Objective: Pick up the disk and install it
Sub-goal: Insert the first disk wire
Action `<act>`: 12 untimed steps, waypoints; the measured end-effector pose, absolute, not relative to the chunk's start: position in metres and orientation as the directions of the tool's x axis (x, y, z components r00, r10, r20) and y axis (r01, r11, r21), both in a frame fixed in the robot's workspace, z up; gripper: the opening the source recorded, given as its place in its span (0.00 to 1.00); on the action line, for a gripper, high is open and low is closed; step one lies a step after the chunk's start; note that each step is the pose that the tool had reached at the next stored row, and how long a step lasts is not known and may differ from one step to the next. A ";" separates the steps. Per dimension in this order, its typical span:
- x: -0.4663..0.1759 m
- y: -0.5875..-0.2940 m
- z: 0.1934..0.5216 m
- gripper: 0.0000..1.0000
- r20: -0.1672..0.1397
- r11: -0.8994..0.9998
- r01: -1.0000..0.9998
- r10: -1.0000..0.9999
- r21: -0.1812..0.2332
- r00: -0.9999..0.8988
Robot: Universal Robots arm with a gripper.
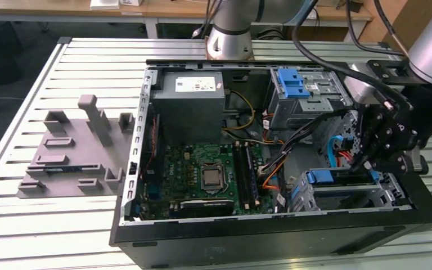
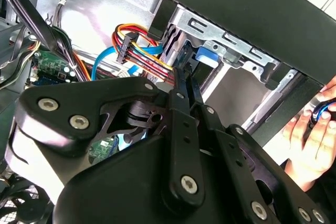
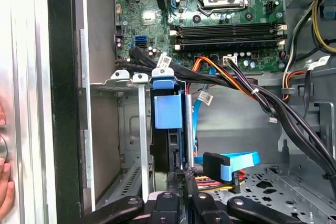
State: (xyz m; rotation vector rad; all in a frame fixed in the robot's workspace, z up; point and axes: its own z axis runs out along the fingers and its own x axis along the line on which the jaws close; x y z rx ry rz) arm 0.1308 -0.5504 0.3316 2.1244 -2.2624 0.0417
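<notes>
The disk stands on edge in the lower metal drive bay of the open computer case, at the exterior view's right. Its blue end handle faces the motherboard, and its dark body runs back into the bay. My gripper hangs just above the bay. Its black fingers lie close together with nothing visibly between them, and their tips sit at the disk's other end, away from the blue handle. In the first wrist view my gripper is at the disk's near edge; I cannot tell whether it touches.
Bundled cables cross beside the bay. The motherboard, a grey power-supply box and an upper bay with a blue latch fill the case. A person's hand is beyond the case, over the table. A grey fixture lies on the slatted table.
</notes>
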 end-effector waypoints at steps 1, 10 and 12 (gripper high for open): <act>0.131 -0.550 0.331 0.16 0.046 0.063 -0.998 -0.997 0.006 -0.063; 0.131 -0.550 0.330 0.16 0.046 0.063 -0.998 -0.997 0.007 -0.063; 0.131 -0.550 0.330 0.17 0.045 0.063 -0.998 -0.997 0.007 -0.063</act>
